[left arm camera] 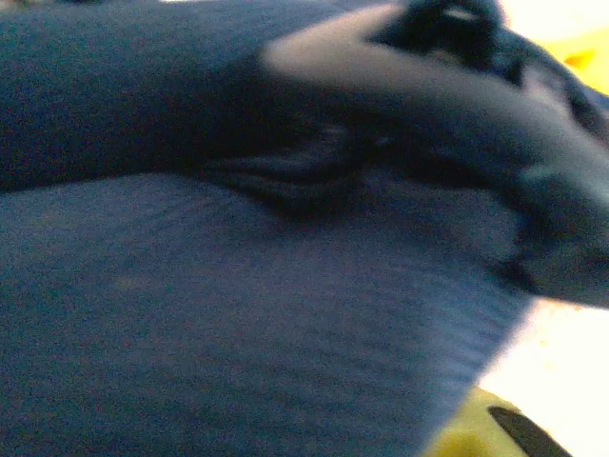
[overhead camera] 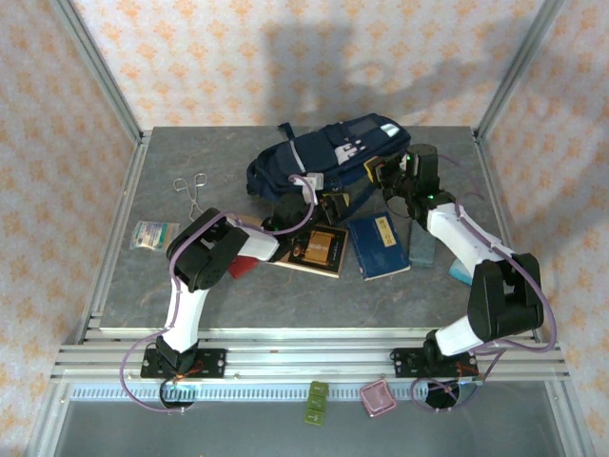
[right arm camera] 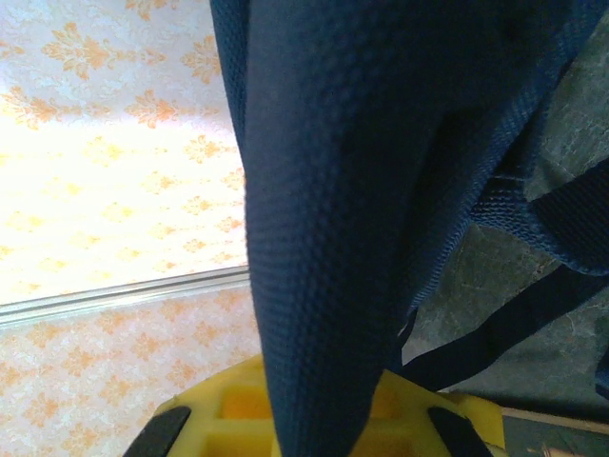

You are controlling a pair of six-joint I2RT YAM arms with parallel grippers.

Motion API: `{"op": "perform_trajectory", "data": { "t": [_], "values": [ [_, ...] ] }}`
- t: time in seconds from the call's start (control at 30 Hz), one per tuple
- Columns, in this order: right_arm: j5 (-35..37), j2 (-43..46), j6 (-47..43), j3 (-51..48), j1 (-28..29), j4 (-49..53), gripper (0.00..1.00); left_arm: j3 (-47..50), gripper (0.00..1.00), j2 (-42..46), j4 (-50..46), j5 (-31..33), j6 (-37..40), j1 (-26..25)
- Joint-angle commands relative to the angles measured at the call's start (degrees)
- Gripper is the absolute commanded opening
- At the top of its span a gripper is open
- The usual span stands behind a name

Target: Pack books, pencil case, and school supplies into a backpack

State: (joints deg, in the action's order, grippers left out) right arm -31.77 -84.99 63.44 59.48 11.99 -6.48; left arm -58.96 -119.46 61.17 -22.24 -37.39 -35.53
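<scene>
— While both arms bent over the table under the top camera, how did the backpack (overhead camera: 328, 157) lie?

— Its long axis slanted from near-left to far-right. The left gripper (overhead camera: 303, 202) sat at its near-left edge and the right gripper (overhead camera: 383, 174) at its near-right end, each against the cloth or very close to it.

— And the things to be packed?

— They lay outside, just on the near side of the backpack. The tan-brown book (overhead camera: 314, 249) was closest to the left gripper and the dark blue book (overhead camera: 379, 245) closer to the right one. The red square item (overhead camera: 240, 267) lay further near-left, partly under the left forearm.

— The arms' poses?

— The left arm (overhead camera: 195, 262) was folded sharply at the elbow, its forearm running low toward the backpack. The right arm (overhead camera: 500, 290) had its elbow raised and its forearm stretched toward the backpack's right end.

— Did the left wrist camera settle the grip?

— No. Blurred blue backpack (left arm camera: 238, 314) cloth pressed up close, so open or closed could not be told.

— And the right wrist camera?

— A fold of the backpack (right arm camera: 324, 238) ran down between the roots of the fingers (right arm camera: 164, 433), with straps (right arm camera: 533, 314) beside it. The tips were hidden, so that state could not be told either. The mouth probably needed holding open before the tan-brown book could slide in.
</scene>
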Motion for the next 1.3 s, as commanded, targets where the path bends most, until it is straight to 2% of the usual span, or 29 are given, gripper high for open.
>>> {"op": "perform_trajectory", "data": {
  "t": [0.0,0.07,0.13,0.2,0.27,0.3,0.33,0.4,0.5,0.6,0.7,0.83,0.87,1.0,1.1,1.27],
  "values": [
    [-1.98,3.02,-0.24,3.30,0.76,-4.68,0.00,2.52,0.25,2.17,2.01,-0.52,0.54,0.89],
    [-1.78,2.98,-0.57,3.14,0.76,-4.66,0.00,4.31,0.23,3.59,1.48,-0.78,1.01,1.16],
    [-1.73,2.76,-0.92,2.96,0.71,-4.34,0.00,5.82,0.15,5.33,0.37,-0.79,1.97,1.37],
    [-1.63,2.70,-1.18,2.75,0.73,-4.27,0.00,6.88,0.13,6.79,-0.57,-0.87,2.99,1.47],
    [-1.54,2.72,-1.05,2.47,0.68,-4.41,0.00,7.28,0.02,7.82,-1.65,-1.30,3.46,1.51],
    [-1.53,2.72,-1.13,2.39,0.74,-4.50,0.00,7.28,0.00,8.16,-2.37,-1.48,3.46,1.45],
    [-1.61,2.69,-1.13,2.23,0.69,-4.57,0.00,7.22,0.03,8.41,-2.81,-1.71,5.19,1.43],
    [-1.72,2.73,-1.15,2.05,0.72,-4.59,0.00,6.81,0.28,8.55,-3.53,-2.04,5.49,1.50],
    [-1.72,3.02,-1.13,1.78,0.75,-4.68,0.00,5.79,0.43,7.94,-3.15,-3.26,5.60,1.58],
    [-1.87,3.09,-1.08,1.78,0.75,-4.77,0.00,4.12,0.48,6.27,-1.68,-5.04,4.72,1.56],
    [-2.16,3.01,-0.86,1.86,0.80,-5.21,0.00,2.75,0.58,5.03,0.38,-5.27,4.08,1.60],
    [-2.25,3.04,-0.95,1.60,0.94,-5.21,0.00,-0.13,0.62,3.64,0.33,-6.22,2.32,1.77],
    [-2.24,3.02,-0.93,1.52,1.01,-5.21,0.00,-0.67,0.61,3.40,0.04,-6.41,2.23,1.83],
    [-2.16,3.13,-1.13,1.26,0.97,-5.21,0.00,-0.30,0.39,3.66,0.63,-6.32,1.50,2.48],
    [-1.98,3.00,-1.31,1.25,0.98,-5.12,0.00,1.39,0.30,4.81,0.50,-6.26,1.66,2.83],
    [-2.02,2.60,-1.36,1.16,0.94,-5.25,0.00,4.45,0.07,6.69,-0.35,-5.75,2.58,3.62]
  ]
}}
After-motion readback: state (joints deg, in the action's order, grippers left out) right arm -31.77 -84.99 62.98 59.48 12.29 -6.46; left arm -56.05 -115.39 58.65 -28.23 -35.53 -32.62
